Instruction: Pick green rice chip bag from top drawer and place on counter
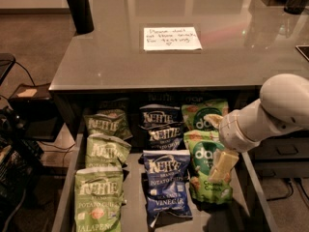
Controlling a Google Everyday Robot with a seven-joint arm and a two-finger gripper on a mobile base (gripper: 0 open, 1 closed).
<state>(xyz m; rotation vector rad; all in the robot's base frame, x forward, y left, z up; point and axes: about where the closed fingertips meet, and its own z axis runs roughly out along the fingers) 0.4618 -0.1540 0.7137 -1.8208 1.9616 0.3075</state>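
Observation:
Two green rice chip bags lie in the right row of the open top drawer [254, 183]: a front one [208, 178] with the "dang" logo and "Coconut Crunch" lettering, and a rear one [203, 114] partly under it. My gripper [217, 142] reaches in from the right on a white arm and hovers over the front bag's upper part. It is open; one cream finger [223, 163] lies over the bag's logo, the other [212, 119] is near the rear bag. The bag lies flat in the drawer. The glossy grey counter [120, 57] is behind the drawer.
Olive-green Kettle bags [99, 197] fill the drawer's left row and blue Kettle bags [166, 178] the middle row. A white handwritten note [171, 37] lies on the counter. A dark post [77, 6] stands at its back left. Cables and dark gear sit on the floor at left.

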